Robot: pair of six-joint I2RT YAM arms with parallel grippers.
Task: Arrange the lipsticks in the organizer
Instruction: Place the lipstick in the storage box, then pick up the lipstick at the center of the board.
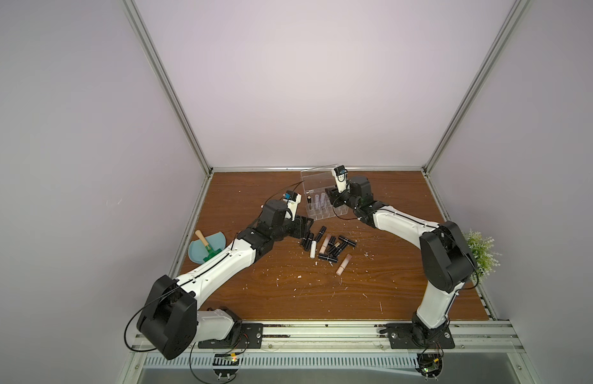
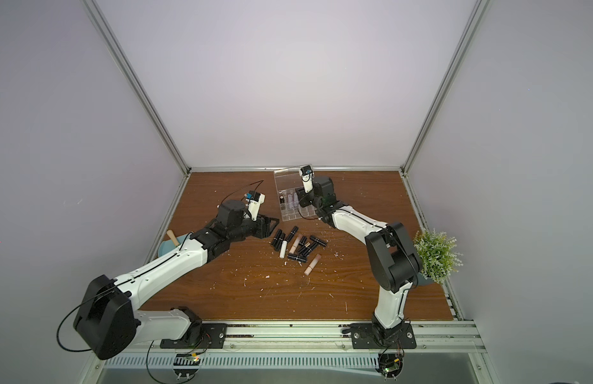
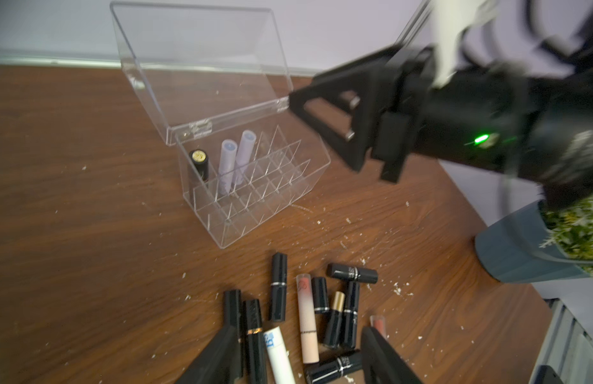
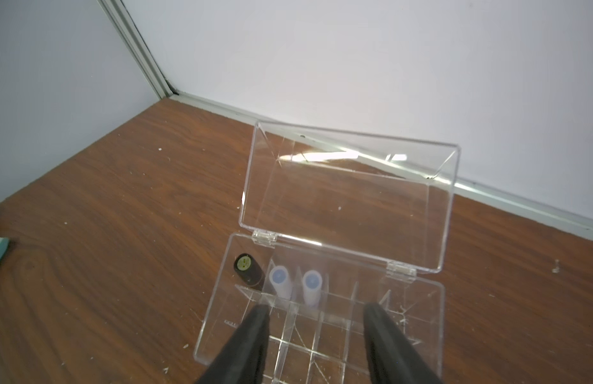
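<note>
Right tool (image 4: pixel 316 307) spread and empty over the open organizer (image 4: pixel 207 332), low in its wrist view. One black lipstick (image 4: pixel 248 271) and two lavender lipsticks (image 4: pixel 280 281) stand upright in the hinge-side row, just beyond the fingertips (image 4: pixel 260 312). Left tool (image 3: pixel 301 316) likewise spread, gripping nothing, at the left edge of the loose lipsticks (image 1: pixel 328 244), which lie heaped on the surface (image 1: pixel 288 286) just below frame centre in both top views, below the organizer.
</note>
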